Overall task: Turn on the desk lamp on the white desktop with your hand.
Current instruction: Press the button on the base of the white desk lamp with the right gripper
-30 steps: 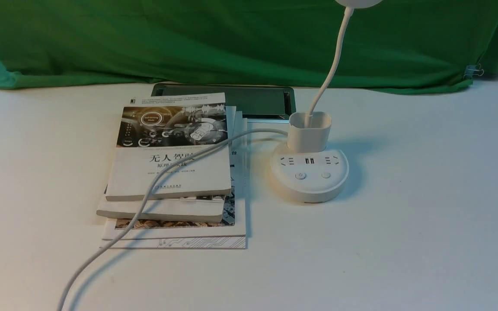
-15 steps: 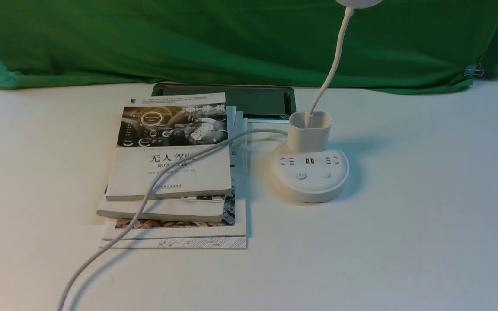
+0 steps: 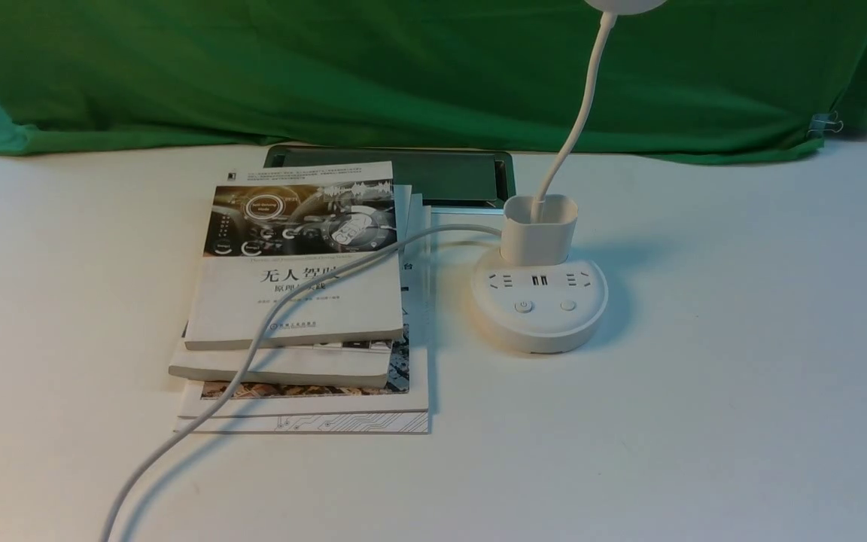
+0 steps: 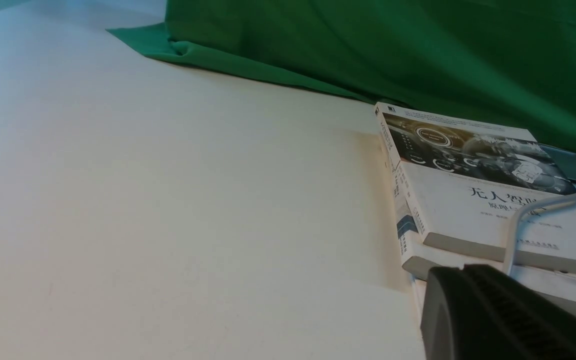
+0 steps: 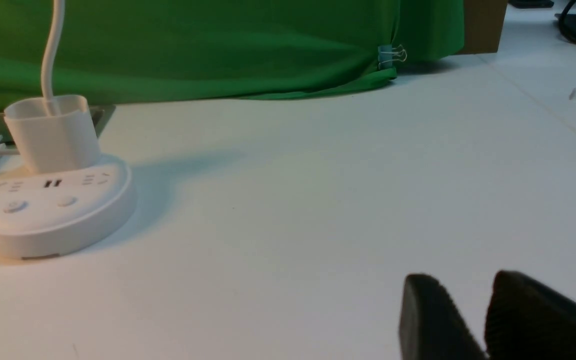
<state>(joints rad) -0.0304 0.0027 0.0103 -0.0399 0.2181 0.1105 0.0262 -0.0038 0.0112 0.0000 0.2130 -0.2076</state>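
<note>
We compare this moment with the earlier front pictures and find no change. Nothing has moved and no tool is near the buttons, so we judge that the task has hardly begun. The white plastic desk lamp (image 3: 539, 309) with a round base stands on the wide matte white desk (image 3: 704, 436), ahead of our right tool (image 5: 483, 300), to its left and well apart. That tool is part open, and holds nothing. Our left tool (image 4: 498, 315) is shut on nothing.

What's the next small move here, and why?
Probably ease the right end effector toward the power-marked button on the round base of the white plastic desk lamp: that end effector is well apart from the lamp, and nothing touches either button.
</note>
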